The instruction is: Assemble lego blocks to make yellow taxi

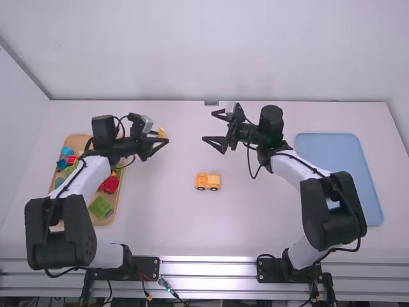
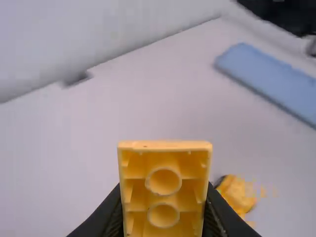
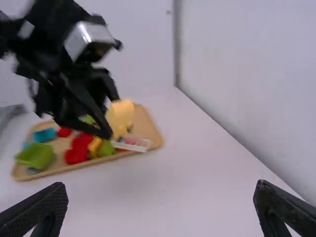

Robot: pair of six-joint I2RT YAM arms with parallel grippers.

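In the high view my left gripper is above the table's left part, shut on a yellow block. The left wrist view shows that gripper around the yellow block, whose hollow underside with round tubes faces the camera. My right gripper points left across the table's middle, its fingers wide apart; the right wrist view shows this gripper holding nothing. A yellow block vehicle with dark wheels stands on the table between the arms, nearer their bases than both grippers.
A wooden tray of red, green and blue blocks lies at the left, partly under the left arm. At the right a blue tray lies partly under the right arm. The white wall rises behind the table.
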